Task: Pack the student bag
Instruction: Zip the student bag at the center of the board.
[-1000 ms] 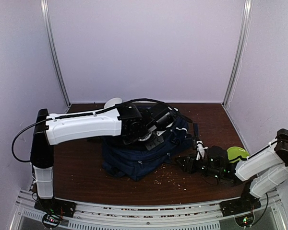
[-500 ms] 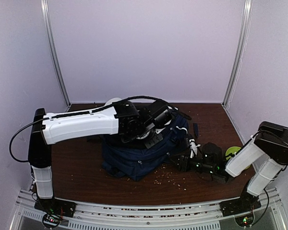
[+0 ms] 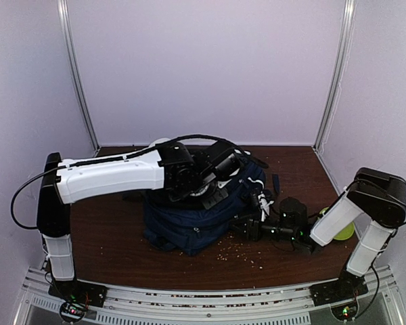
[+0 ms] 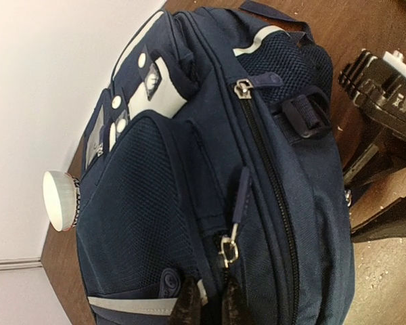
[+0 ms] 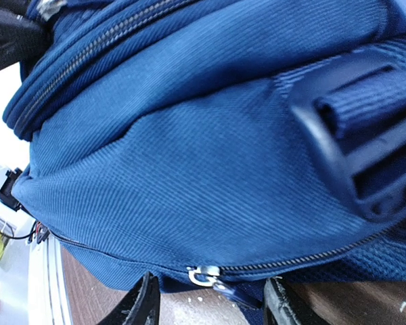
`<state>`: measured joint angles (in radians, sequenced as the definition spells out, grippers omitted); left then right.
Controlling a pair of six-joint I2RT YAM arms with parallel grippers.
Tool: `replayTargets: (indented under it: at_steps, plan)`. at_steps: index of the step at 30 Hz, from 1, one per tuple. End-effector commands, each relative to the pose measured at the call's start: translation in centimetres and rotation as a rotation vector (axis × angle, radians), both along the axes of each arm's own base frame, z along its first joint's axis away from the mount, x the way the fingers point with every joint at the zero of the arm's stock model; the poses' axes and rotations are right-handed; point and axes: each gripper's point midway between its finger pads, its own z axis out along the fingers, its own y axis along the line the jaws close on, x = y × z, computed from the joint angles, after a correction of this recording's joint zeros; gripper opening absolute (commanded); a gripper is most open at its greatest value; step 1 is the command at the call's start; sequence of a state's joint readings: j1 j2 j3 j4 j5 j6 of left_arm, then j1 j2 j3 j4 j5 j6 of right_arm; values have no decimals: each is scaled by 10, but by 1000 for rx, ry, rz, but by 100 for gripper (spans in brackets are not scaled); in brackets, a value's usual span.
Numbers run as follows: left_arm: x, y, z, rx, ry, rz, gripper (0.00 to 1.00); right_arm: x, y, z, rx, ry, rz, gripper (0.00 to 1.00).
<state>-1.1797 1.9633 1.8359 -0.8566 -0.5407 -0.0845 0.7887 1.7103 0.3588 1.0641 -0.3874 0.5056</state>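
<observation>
Your right arm (image 3: 338, 220) has swung in from the right edge of the bench (image 3: 108, 244) w/ its elbow raised, so the right jaws now sit low against the near-right side of the bag (image 3: 189, 227). The left arm (image 3: 108, 179) has barely shifted & reaches across the top of it.

Risks, as I judge them:
- The lower zip pull (image 5: 203, 276) is small & hangs just below the fabric, so if you close a bit high you pinch cloth, not the tab.
- Pull along that zip w/o a firm hold elsewhere & the bag likely slides over the bench & through the crumbs (image 3: 240, 252) instead of opening.
- Both arms work close together at the bag's right side, so a wide sweep could knock one into the other.
- Every zip in view looks closed, so nothing goes in yet.

Positions: the bag lies mid-bench. The right jaws stand about half apart, holding nothing, one finger each side of that lower zip pull. It sits just ahead of them, untouched as far as I can see. The left jaws are pressed nearly together at the bag's front, just below another zip tab (image 4: 228, 249). Can't tell if they pinch fabric.
</observation>
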Motion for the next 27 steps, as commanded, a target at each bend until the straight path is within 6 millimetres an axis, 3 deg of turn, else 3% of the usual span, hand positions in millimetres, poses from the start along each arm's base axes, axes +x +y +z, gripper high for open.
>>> replayTargets:
  at_steps: [1,9,19,27]
  plan:
    - [4,-2,53,-137,-88,18,0,1,9,9,20,-40,53,51]
    - [5,1,49,-113,-94,28,0,-6,10,15,52,-35,81,43]
    - [7,8,43,-77,-112,42,0,-42,7,23,87,-8,164,42]
    - [6,12,42,-73,-110,42,0,-6,-34,5,-17,-9,-99,43]
